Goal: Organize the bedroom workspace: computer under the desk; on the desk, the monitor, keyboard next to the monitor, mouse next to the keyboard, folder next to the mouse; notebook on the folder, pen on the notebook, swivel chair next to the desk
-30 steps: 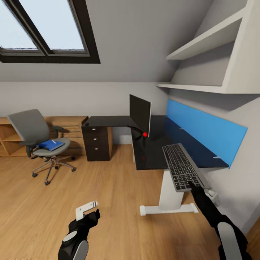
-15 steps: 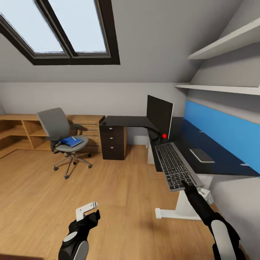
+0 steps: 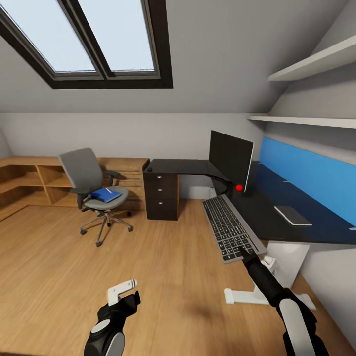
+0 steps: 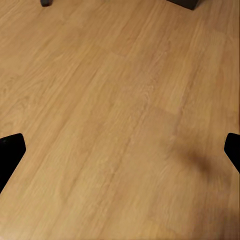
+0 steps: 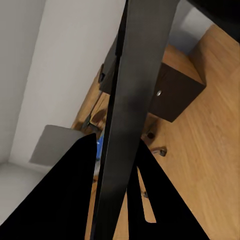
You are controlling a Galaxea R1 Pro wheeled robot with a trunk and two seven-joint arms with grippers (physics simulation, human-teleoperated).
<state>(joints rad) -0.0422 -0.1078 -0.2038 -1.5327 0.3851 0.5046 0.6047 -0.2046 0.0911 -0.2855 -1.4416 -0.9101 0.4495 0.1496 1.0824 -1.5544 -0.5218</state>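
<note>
keyboard (image 3: 228, 229) near end pinched between right gripper (image 3: 250, 253) fingers, above floor

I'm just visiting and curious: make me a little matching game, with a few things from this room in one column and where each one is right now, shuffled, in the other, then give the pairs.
Things:
1. keyboard
2. folder
3. monitor
4. notebook

Places:
A. on the swivel chair seat
B. lying flat on the desk, near the blue wall panel
C. held at one end by the right gripper, beside the desk's edge
D. standing upright on the desk

Pairs: 1-C, 2-A, 3-D, 4-B
</note>
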